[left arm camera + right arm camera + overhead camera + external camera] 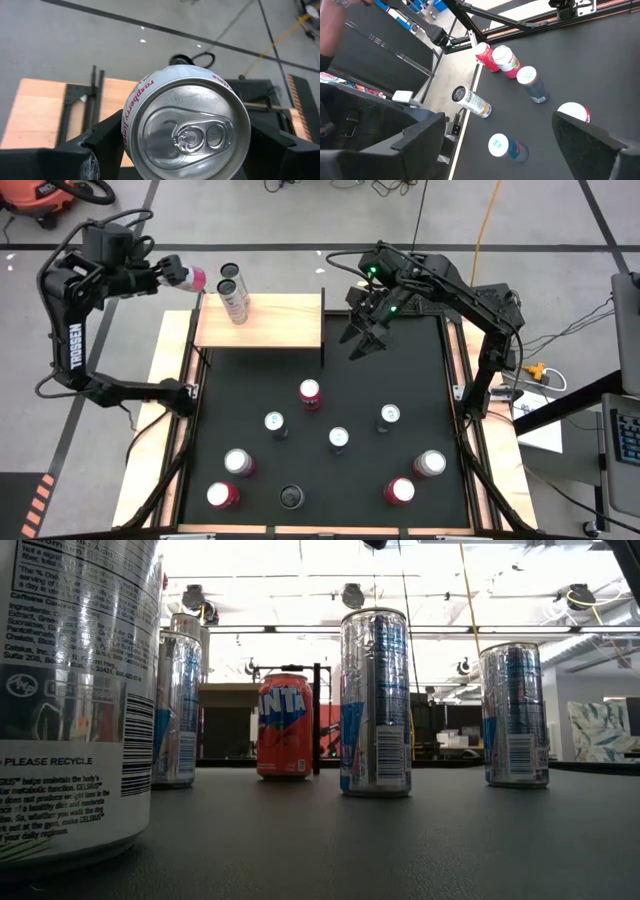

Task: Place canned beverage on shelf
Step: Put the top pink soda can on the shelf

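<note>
My left gripper (182, 275) is shut on a white and pink can (190, 276), raised just off the far left corner of the shelf (275, 325). The shelf is a pale wood board on thin black supports at the far side of the black mat (420, 380). Two cans (234, 298) stand upright on their bases at the shelf's far left corner. In the left wrist view the held can's top with its pull tab (192, 135) faces toward the wrist. My right gripper (365, 337) hangs open over the mat, right of the shelf, with nothing between its fingers. My left gripper pinches the can's side wall (131, 112) between its two fingers (100, 147), one on each side. The fingers lie along the can and slant down from the table's left side. The can is lifted clear and tilted, its top pointing away from the shelf.
Several more cans stand upright on the mat nearer the front, among them a red one (310, 393), a blue one (275, 423) and a silver one (429, 463). The low view shows a large can (75, 690) close to the camera. Wooden strips (165, 410) border the mat.
</note>
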`<state>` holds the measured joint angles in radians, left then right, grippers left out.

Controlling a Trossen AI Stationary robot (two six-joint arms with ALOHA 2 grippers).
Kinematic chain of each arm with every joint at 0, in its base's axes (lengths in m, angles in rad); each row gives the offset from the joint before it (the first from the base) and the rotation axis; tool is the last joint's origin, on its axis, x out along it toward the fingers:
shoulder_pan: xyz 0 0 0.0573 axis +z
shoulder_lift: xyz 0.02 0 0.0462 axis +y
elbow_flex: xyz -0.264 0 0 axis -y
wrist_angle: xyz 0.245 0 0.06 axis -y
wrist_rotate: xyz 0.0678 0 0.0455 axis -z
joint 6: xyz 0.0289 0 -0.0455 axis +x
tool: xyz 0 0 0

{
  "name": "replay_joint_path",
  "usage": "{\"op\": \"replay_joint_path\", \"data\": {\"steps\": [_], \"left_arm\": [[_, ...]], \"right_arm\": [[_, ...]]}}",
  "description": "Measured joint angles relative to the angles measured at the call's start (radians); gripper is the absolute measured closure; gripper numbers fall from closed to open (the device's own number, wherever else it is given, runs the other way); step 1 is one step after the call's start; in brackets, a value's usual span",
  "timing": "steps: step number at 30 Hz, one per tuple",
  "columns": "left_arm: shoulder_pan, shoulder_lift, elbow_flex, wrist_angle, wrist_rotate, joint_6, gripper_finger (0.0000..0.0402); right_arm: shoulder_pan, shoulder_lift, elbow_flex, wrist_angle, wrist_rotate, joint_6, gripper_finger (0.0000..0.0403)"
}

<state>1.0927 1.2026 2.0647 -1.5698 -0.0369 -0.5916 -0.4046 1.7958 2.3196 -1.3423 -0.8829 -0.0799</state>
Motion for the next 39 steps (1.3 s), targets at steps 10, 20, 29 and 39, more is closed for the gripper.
{"op": "replay_joint_path", "data": {"steps": [10,20,29,39], "left_arm": [[0.0,0.063,-0.069,0.0,-0.046,-0.005,0.0098],[0.0,0.065,-0.163,-0.001,-0.072,-0.005,0.0098],[-0.008,-0.035,-0.329,0.072,-0.088,-0.031,0.0098],[-0.008,-0.092,-0.515,0.232,-0.106,-0.092,0.0098]], "right_arm": [[0.0,0.005,0.0,0.006,0.0,-0.011,0.0057],[0.0,0.006,0.0,0.005,0.024,0.003,0.0057],[0.0,0.006,0.0,0.006,0.023,0.0,0.0057],[0.0,0.006,0.0,0.006,0.023,-0.004,0.0057]]}}
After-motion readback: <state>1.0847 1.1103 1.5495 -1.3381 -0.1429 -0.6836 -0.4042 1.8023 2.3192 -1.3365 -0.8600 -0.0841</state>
